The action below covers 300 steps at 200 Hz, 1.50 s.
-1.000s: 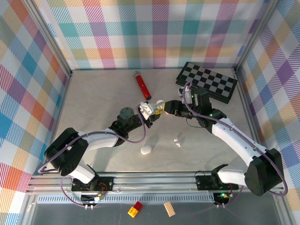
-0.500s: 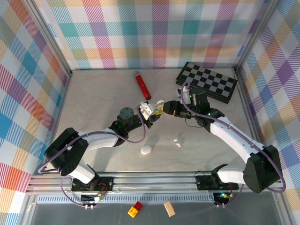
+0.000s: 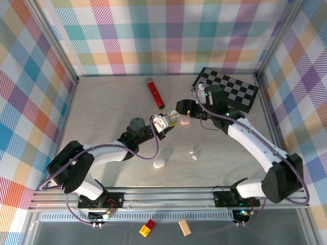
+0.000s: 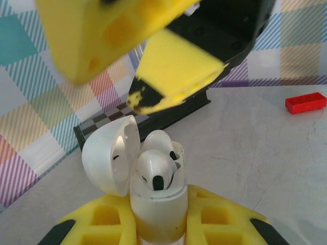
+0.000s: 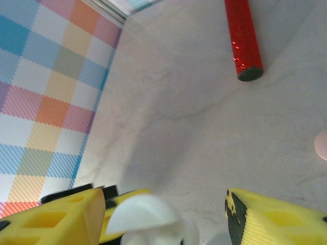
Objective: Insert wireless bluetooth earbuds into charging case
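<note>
Overhead top view; 2 wrist closeups share case [image 4: 156, 206].

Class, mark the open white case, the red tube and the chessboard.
open white case [image 4: 158, 209]: left wrist view, on its lower body.
red tube [image 5: 242, 35]: right wrist view, mid-shaft.
chessboard [image 3: 237, 92]: top view, on its squares.

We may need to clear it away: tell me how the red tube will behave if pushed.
The red tube lies on its side and looks round, so it would probably roll if nudged sideways. Its glittery skin looks smooth, perhaps slippery in a grip.
</note>
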Each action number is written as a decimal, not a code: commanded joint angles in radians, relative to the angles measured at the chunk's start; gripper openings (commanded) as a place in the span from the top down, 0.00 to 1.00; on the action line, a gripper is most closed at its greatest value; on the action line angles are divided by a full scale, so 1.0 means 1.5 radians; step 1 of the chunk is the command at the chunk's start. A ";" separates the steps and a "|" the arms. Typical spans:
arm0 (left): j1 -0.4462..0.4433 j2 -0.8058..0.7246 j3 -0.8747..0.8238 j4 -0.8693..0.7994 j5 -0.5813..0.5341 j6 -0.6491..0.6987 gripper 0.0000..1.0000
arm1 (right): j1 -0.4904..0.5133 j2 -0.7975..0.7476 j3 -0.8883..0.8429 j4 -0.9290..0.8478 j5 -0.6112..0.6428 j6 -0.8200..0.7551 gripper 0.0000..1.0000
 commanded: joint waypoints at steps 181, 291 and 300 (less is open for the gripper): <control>-0.003 -0.098 0.075 -0.307 0.188 -0.003 0.92 | 0.007 -0.160 -0.020 -0.181 -0.085 -0.527 0.25; -0.003 -0.142 0.112 -0.402 0.275 0.015 0.92 | 0.021 -0.164 -0.037 -0.259 -0.186 -0.848 0.38; -0.003 -0.143 0.112 -0.400 0.279 0.012 0.92 | 0.026 -0.156 -0.037 -0.259 -0.185 -0.851 0.38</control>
